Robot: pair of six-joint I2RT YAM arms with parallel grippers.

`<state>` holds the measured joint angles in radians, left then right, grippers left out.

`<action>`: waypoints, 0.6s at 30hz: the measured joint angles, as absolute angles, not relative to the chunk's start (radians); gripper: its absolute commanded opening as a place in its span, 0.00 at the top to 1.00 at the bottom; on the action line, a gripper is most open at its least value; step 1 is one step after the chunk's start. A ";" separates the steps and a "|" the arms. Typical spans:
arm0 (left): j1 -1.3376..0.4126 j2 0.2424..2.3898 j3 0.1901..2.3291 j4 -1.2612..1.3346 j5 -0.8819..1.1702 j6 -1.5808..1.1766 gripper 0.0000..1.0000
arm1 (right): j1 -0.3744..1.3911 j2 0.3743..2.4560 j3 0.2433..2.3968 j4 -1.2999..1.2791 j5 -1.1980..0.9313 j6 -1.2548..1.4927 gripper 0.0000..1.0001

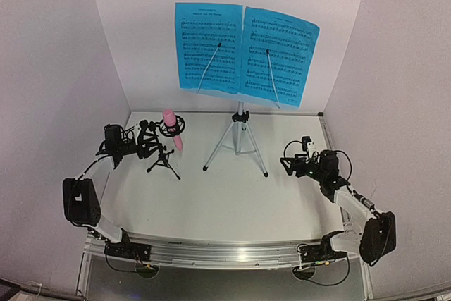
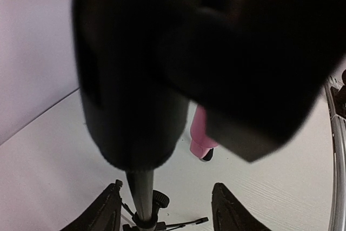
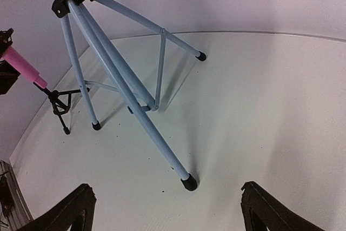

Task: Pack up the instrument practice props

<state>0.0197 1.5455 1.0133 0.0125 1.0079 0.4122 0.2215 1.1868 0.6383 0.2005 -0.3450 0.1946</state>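
Observation:
Two blue music sheets (image 1: 208, 47) (image 1: 278, 54) rest on the desk of the silver-tripod stand (image 1: 238, 142) at the back centre. Left of it, a pink microphone (image 1: 171, 126) sits tilted in the ring mount of a small black tripod mic stand (image 1: 163, 161). My left gripper (image 1: 149, 136) is level with that stand. In the left wrist view the stand's pole (image 2: 141, 190) rises between the fingers, nearer the left one, with gaps on both sides. The blurred black mount (image 2: 162, 52) fills the top, and the pink microphone's (image 2: 201, 136) lower end shows beyond. My right gripper (image 3: 165, 209) is open over bare table, just short of a tripod foot (image 3: 188, 182).
White walls enclose the table on the left, back and right. An aluminium rail (image 1: 225, 253) with the arm bases and cables runs along the near edge. A metal strip (image 1: 325, 135) lines the table's right side.

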 measured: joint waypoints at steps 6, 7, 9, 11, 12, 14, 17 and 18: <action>0.011 1.582 1.026 0.060 1.007 0.402 0.77 | 0.236 1.190 0.657 0.202 -0.344 0.206 0.08; 0.011 1.587 1.027 0.067 1.003 0.395 0.79 | 0.238 1.190 0.658 0.201 -0.344 0.208 0.09; 0.011 1.590 1.027 0.078 0.999 0.391 0.83 | 0.243 1.190 0.661 0.202 -0.343 0.213 0.08; 0.011 1.591 1.028 0.089 0.995 0.387 0.94 | 0.249 1.190 0.661 0.202 -0.343 0.217 0.08; 0.010 1.591 1.028 0.094 0.993 0.387 0.99 | 0.251 1.190 0.661 0.202 -0.343 0.219 0.08; 0.009 1.591 1.023 0.122 0.984 0.383 1.00 | 0.255 1.189 0.661 0.202 -0.342 0.225 0.08; 0.007 1.589 1.004 0.169 0.973 0.360 1.00 | 0.263 1.188 0.662 0.199 -0.341 0.236 0.08; 0.007 1.585 0.993 0.184 0.969 0.349 1.00 | 0.267 1.188 0.665 0.192 -0.339 0.241 0.08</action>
<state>0.0071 1.5846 0.9932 0.1838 0.9685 0.3495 0.2671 1.1878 0.6652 0.1920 -0.3387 0.2405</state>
